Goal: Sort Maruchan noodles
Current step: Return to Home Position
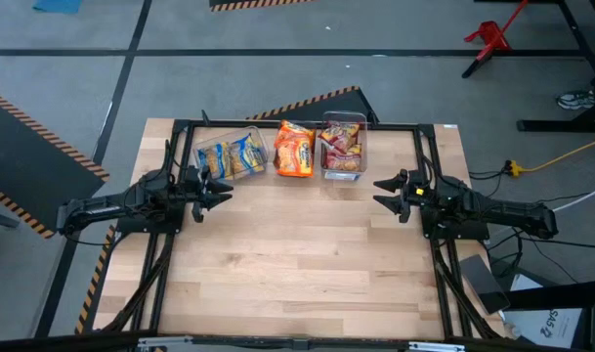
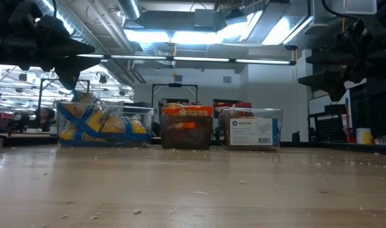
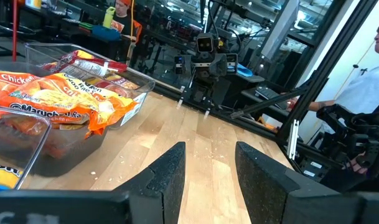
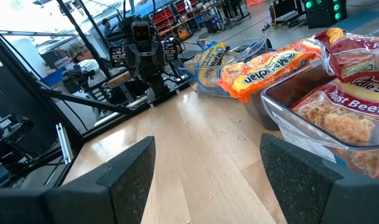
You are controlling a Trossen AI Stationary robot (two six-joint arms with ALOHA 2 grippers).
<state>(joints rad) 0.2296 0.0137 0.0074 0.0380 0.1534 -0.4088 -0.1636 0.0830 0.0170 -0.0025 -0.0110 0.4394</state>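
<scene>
Left end effector and right end effector hang open and empty because, I judge, 3 bins hold all Maruchan noodles.

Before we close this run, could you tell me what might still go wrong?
The orange packets are heaped above the rim of the middle bin; a bump could slide one out. The left tool hangs close beside the blue-packet bin, so a swing might nudge it. The right tool waits opposite.
</scene>
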